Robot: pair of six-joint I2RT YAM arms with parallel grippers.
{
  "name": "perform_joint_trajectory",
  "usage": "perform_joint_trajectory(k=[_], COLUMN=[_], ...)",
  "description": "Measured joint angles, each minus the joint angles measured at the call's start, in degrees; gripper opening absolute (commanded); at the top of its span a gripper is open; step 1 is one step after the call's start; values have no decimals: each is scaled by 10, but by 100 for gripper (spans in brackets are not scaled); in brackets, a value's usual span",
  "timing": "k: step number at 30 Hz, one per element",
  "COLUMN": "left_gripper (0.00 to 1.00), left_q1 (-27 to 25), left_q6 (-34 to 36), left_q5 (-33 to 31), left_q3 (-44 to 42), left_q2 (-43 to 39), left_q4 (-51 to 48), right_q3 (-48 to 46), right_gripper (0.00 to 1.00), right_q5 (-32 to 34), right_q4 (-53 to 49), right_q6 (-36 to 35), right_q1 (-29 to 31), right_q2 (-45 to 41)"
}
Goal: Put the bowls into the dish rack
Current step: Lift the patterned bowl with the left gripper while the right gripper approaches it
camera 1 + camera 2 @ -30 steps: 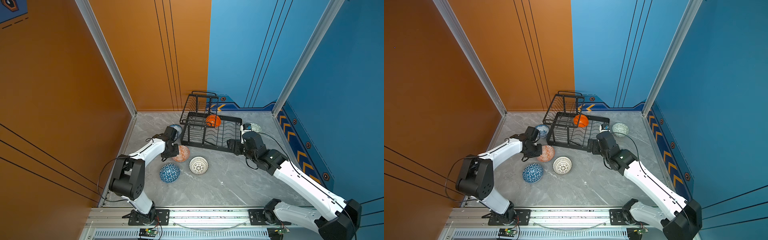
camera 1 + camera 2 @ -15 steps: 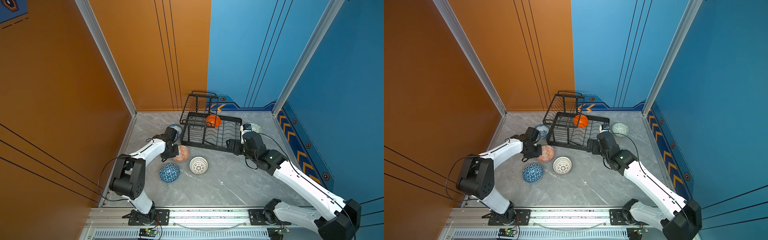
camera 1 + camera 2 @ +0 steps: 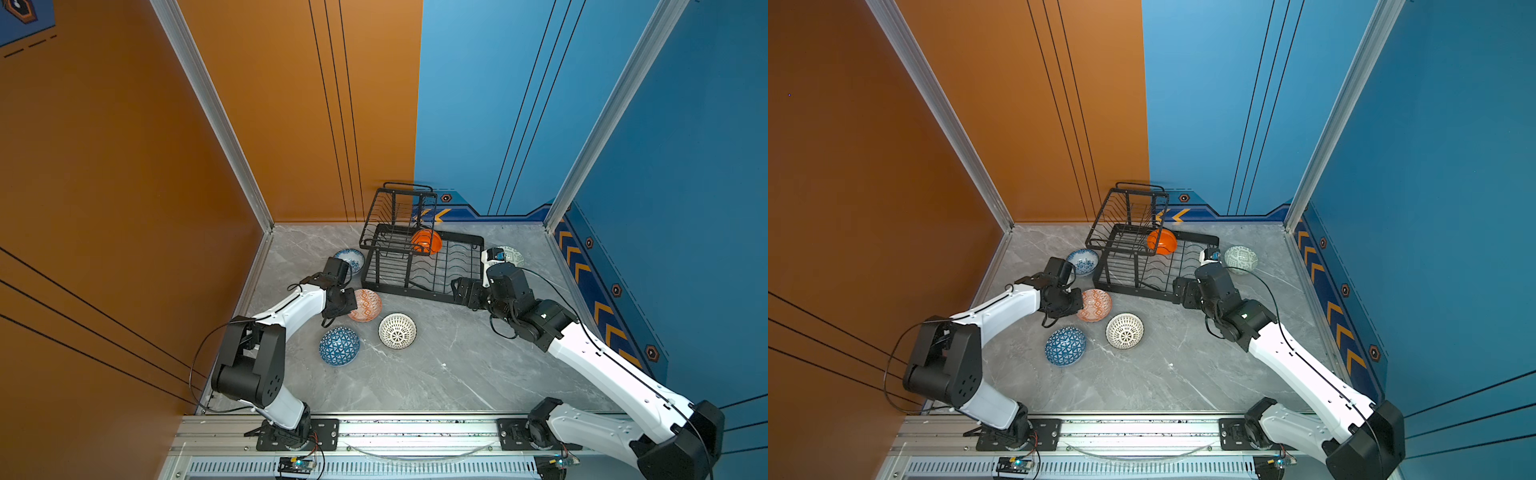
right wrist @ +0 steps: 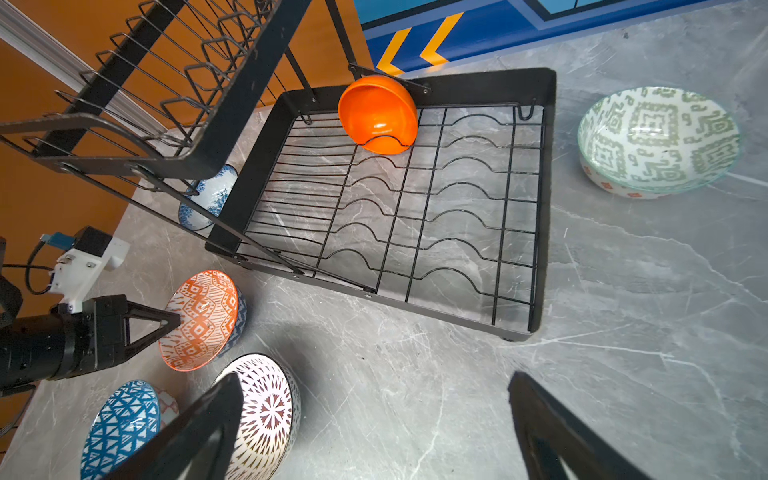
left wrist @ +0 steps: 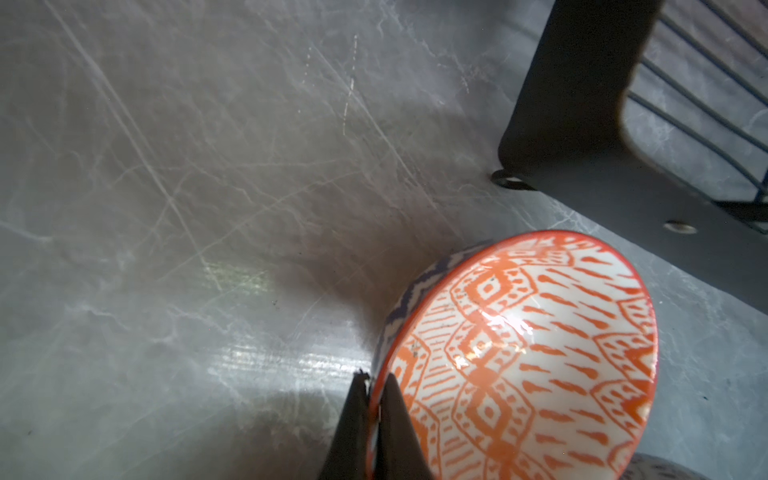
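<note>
Left claw (image 5: 374, 388) has just clenched the orange-patterned bowl (image 5: 523, 353) by its rim beside the rack (image 5: 577, 108), ready to lift; right claw (image 4: 374, 382) released.

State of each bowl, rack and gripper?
Plain glossy orange bowl: on edge in rack.
Orange-white patterned bowl: tilted, rim gripped.
Blue triangle-patterned bowl: loose on table.
White dark-dotted bowl: loose on table.
Blue-white floral bowl: loose, beside rack.
Pale green patterned bowl: upright on table.
Black wire dish rack: holds one bowl.
Left gripper: shut on orange-white bowl.
Right gripper: open, empty.
</note>
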Motion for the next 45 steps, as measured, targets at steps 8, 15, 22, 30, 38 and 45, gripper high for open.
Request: perform_joint_trajectory(k=[8, 15, 22, 30, 38, 45], left_gripper=[0, 0, 0, 0, 0, 0], left_q1=[50, 69, 65, -29, -137, -178], left_q6=[-30, -41, -16, 61, 179, 272], left_q5=[-37, -87, -138, -214, -290, -348], left_q3=[-86, -91, -54, 38, 51, 51], left_q2=[-185, -309, -334, -287, -225, -172], left_q4=[27, 81, 159, 327, 477, 589], right_q3=[64, 174, 277, 384, 442, 444], right_gripper=[100, 100, 100, 100, 97, 90], right_q5=[-16, -35, -60, -87, -125, -151], right_q4=[4, 35, 70, 94, 139, 190], right_q6=[34, 89, 151, 215, 292, 358], right_q1=[26, 54, 75, 73, 66, 67], right_q2=[31, 98, 162, 217, 261, 285])
